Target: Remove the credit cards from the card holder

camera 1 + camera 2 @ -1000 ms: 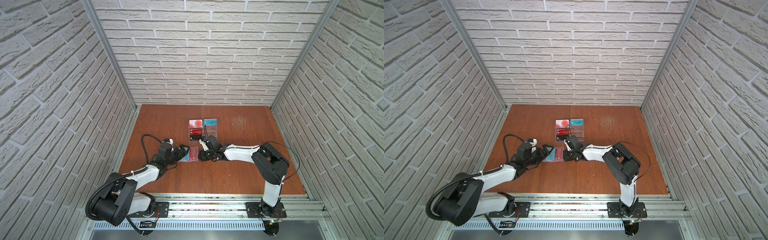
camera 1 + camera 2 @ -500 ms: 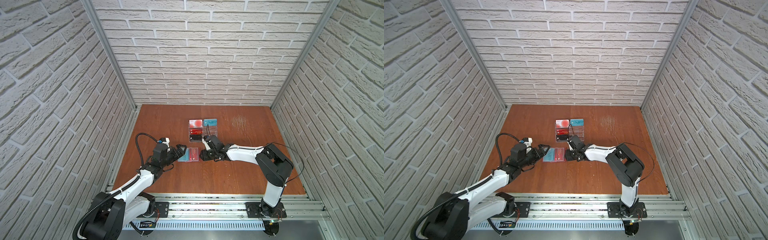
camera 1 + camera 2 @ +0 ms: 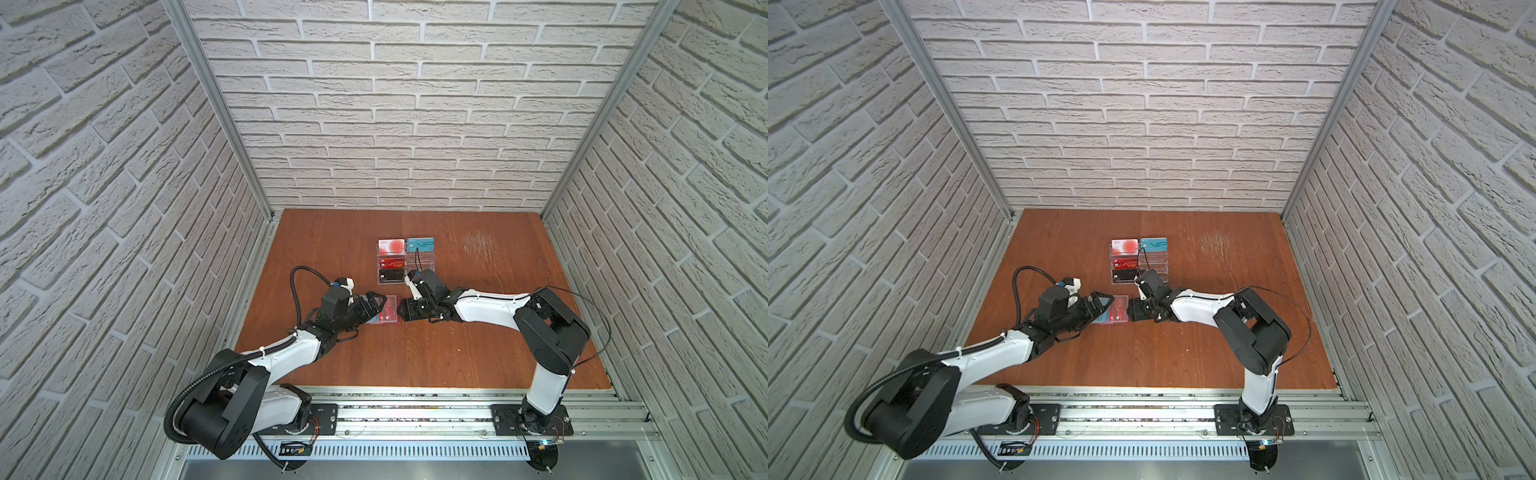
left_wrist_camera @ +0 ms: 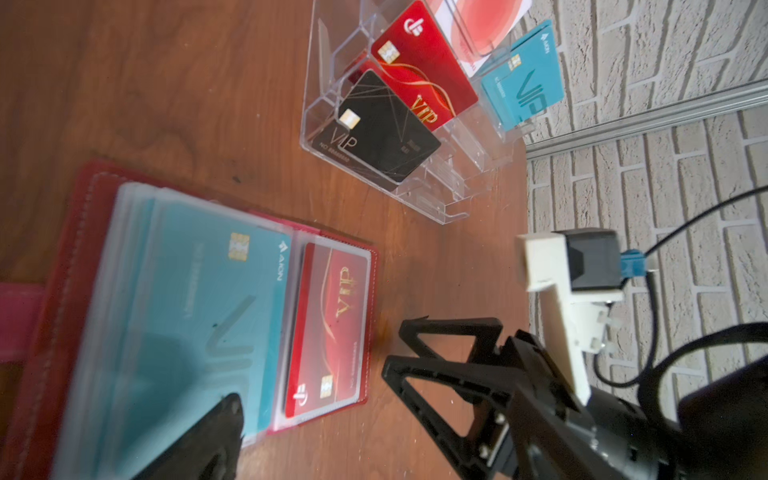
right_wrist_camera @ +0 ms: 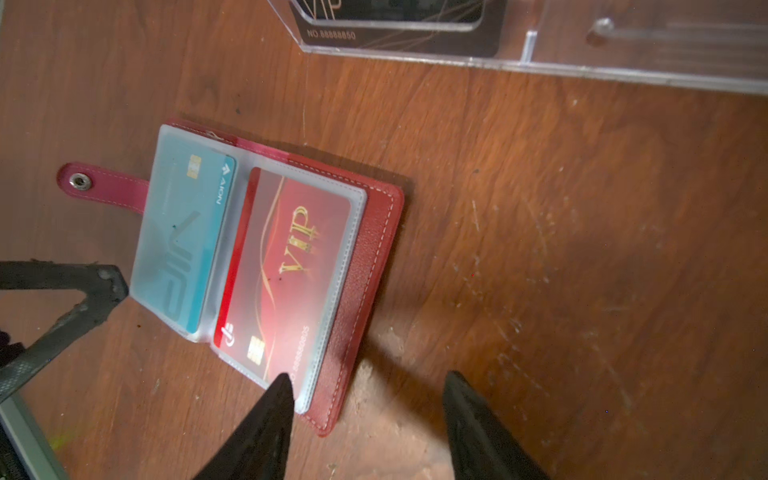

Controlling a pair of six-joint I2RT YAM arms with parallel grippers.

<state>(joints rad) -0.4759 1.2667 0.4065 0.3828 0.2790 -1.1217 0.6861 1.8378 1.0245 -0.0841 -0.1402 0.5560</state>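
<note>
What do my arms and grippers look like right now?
White shells with black joints on the left arm and right arm. A thick black ribbed hose loops off the left, a thin black cable off the right. The left gripper and right gripper have black, pointed, open-frame triangular fingers and white camera brackets.

Card holder (image 5: pixel 370 266) looks like grained leather, sleeves (image 5: pixel 356 216) frosted plastic; table (image 5: pixel 540 208) scratched wood.

Red card holder (image 5: pixel 370 257) shows a teal card (image 5: pixel 183 232) and a red card (image 5: pixel 291 266).

Teal card (image 5: pixel 183 237) and red card (image 5: pixel 286 270) read "VIP", black card (image 5: pixel 415 18) "NO.88888650".
</note>
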